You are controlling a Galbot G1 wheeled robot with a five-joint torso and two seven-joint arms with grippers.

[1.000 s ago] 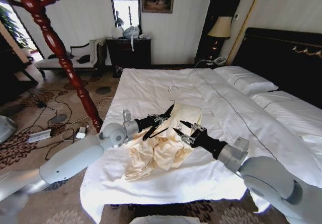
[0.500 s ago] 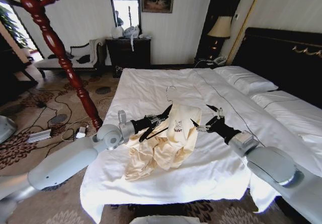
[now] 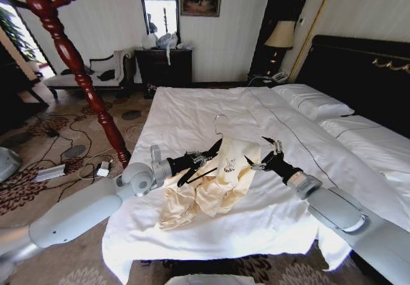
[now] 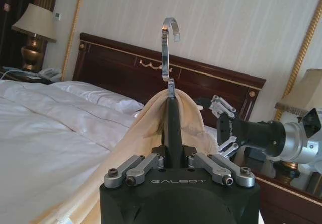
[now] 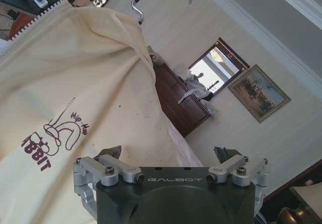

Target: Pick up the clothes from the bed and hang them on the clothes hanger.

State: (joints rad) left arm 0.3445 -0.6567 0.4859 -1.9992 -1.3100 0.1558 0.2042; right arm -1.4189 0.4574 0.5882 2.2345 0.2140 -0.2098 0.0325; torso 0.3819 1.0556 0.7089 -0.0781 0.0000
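One garment: the clothes [image 3: 211,182] were a single cream shirt with a small dark print, partly draped over the hanger [image 3: 208,157] and partly trailing down onto the bed [image 3: 192,115].
Where it sat: above the near half of the bed, between the two arms.
Hanger: thin black frame with a silver hook [image 4: 168,48] standing upright above the cloth.
Left gripper [image 3: 204,155]: jaws clenched on the hanger's black shoulder arm partway down from the hook, cloth beyond the grip.
Right gripper [image 3: 266,154]: jaws spread wide and holding nothing, just beside the shirt's printed side, not touching it.
How it would handle: light, limp and floppy by the look of it; likely to sag and slide off a smooth hanger shoulder if tugged unevenly.
Where to take hold: probably a pinch of a free edge or shoulder fold on the side facing the right gripper, well away from the hook.
Risk: pulling the trailing part could drag the draped part off.
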